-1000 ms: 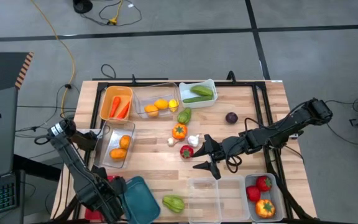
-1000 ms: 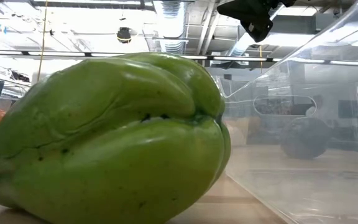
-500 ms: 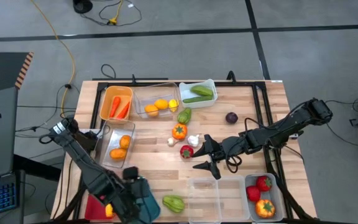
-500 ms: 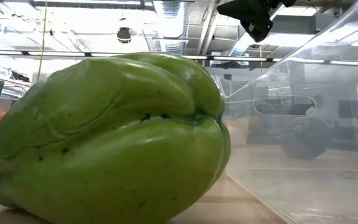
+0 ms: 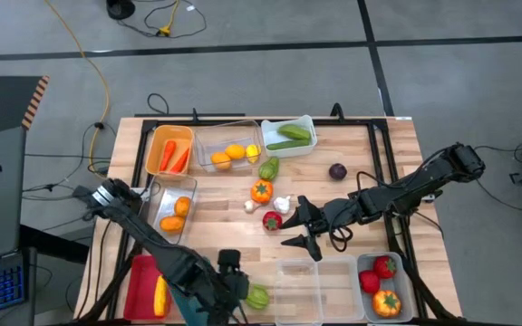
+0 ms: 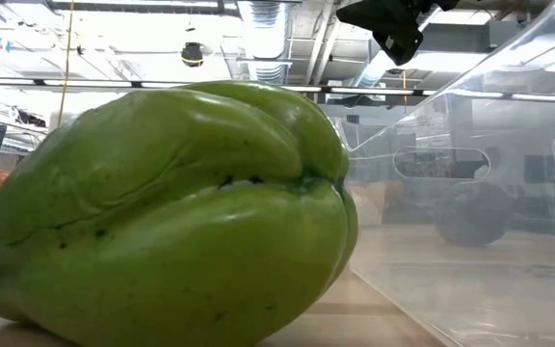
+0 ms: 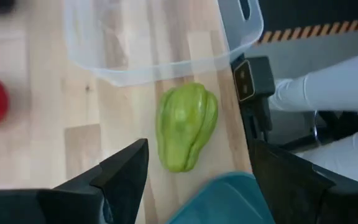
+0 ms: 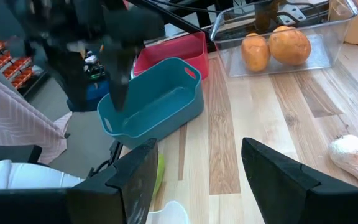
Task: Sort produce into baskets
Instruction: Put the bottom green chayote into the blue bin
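Observation:
A green chayote-like piece of produce point(image 5: 256, 295) point(image 7: 186, 127) lies on its side on the wood near the table's front edge, between the teal basket point(image 7: 222, 199) and an empty clear basket point(image 5: 297, 288). My left gripper point(image 5: 234, 282) point(image 7: 197, 146) hovers open just above and left of it, with a finger on either side in the wrist view and no touch. My right gripper point(image 5: 290, 226) point(image 8: 197, 162) hangs open over the table's middle, near a red fruit point(image 5: 272, 220) and white garlic point(image 5: 282, 205).
The red basket point(image 5: 139, 285) at the near left holds a yellow piece. Filled baskets stand along the far edge and left point(image 5: 170, 152) point(image 5: 229, 152) point(image 5: 290, 136) point(image 5: 175, 213), and one with tomatoes point(image 5: 383, 288) at near right. Loose produce point(image 5: 261, 191) point(image 5: 268, 168) point(image 5: 337, 171) lies mid-table.
My left gripper has swung from the near left corner toward the table's right edge along the front, past the teal basket to the green produce, sinking a little and rolling its wrist. The red basket is uncovered. My right arm has kept still.

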`<action>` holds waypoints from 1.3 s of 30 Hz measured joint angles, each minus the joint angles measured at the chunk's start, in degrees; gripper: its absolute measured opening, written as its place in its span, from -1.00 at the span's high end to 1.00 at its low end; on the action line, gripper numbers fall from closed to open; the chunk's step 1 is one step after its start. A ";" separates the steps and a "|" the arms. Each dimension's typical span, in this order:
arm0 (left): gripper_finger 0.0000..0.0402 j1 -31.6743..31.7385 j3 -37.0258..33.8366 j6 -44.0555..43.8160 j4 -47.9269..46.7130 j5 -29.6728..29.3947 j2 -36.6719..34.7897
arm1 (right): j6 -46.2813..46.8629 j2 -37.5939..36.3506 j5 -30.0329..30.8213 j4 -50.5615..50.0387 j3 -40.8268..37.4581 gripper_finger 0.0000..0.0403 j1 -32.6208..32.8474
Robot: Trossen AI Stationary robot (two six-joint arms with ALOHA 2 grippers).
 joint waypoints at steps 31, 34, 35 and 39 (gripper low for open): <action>-0.32 4.18 0.02 6.83 5.74 6.63 9.93 | 0.00 0.00 0.01 -0.05 0.00 -0.29 0.00; -0.32 4.30 0.02 6.08 5.67 6.61 9.93 | 0.00 0.00 0.00 -0.06 0.00 -0.29 0.00; -0.32 4.38 0.02 6.04 5.69 6.61 9.93 | 0.00 0.00 0.00 -0.06 0.00 -0.29 0.00; -0.32 4.75 0.02 6.01 5.63 7.31 9.93 | 0.00 0.00 0.00 -0.06 0.00 -0.29 0.00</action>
